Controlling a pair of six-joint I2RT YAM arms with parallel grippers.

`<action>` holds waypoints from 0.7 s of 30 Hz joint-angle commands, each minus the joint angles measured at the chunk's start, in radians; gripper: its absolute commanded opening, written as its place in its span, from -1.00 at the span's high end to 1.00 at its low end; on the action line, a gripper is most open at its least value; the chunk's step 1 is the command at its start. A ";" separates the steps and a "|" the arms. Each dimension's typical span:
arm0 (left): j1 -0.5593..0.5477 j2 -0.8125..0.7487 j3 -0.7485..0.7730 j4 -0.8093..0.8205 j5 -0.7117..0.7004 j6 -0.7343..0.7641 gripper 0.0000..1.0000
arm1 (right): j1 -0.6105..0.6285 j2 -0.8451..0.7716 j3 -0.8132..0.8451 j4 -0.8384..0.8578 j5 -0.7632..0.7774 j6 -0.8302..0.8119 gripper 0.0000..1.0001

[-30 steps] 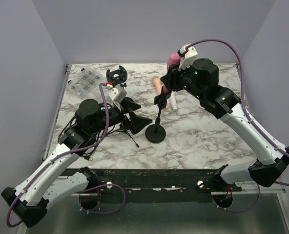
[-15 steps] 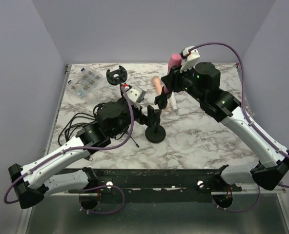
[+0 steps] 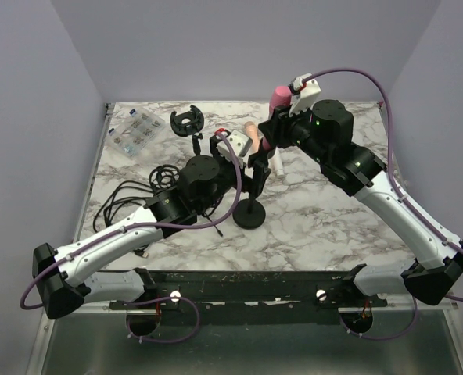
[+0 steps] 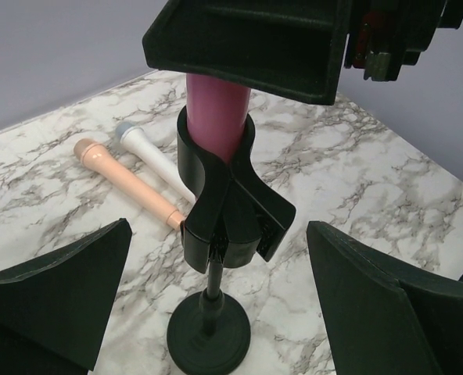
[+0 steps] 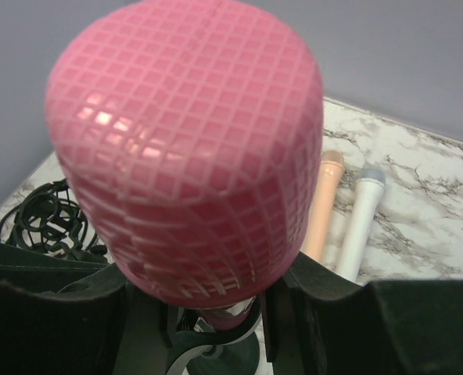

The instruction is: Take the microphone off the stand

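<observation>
The pink microphone (image 5: 192,148) stands upright in the black clip (image 4: 224,211) of the stand, whose round base (image 3: 249,215) rests on the marble table. Its pink body (image 4: 216,109) sits inside the clip. My right gripper (image 3: 264,144) is shut on the microphone's body just below the head (image 3: 278,97); in the right wrist view this gripper (image 5: 231,312) has a finger on each side of it. My left gripper (image 3: 243,178) is open, and in the left wrist view it (image 4: 216,258) has one finger either side of the stand, not touching it.
A peach microphone (image 3: 252,137) and a white microphone (image 3: 278,164) lie behind the stand. A black ring holder (image 3: 187,119) and a clear parts box (image 3: 136,129) sit at the back left. Black cables (image 3: 130,205) are coiled on the left.
My left arm has swung right from the cables to the stand, and its open fingers now flank the stand. My right gripper has stayed on the pink microphone.
</observation>
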 commanded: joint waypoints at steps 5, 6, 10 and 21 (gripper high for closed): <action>-0.015 0.036 0.024 0.060 -0.133 -0.010 -0.91 | 0.005 0.016 0.010 -0.004 -0.029 0.039 0.99; -0.016 0.041 0.024 0.062 -0.132 -0.008 -0.93 | 0.005 0.018 0.012 -0.005 -0.032 0.041 0.99; -0.022 0.059 0.026 0.066 -0.149 -0.014 -0.97 | 0.005 0.025 0.019 -0.009 -0.039 0.046 0.99; -0.026 0.086 0.063 -0.009 -0.114 0.008 0.95 | 0.006 0.030 0.022 -0.011 -0.041 0.058 0.99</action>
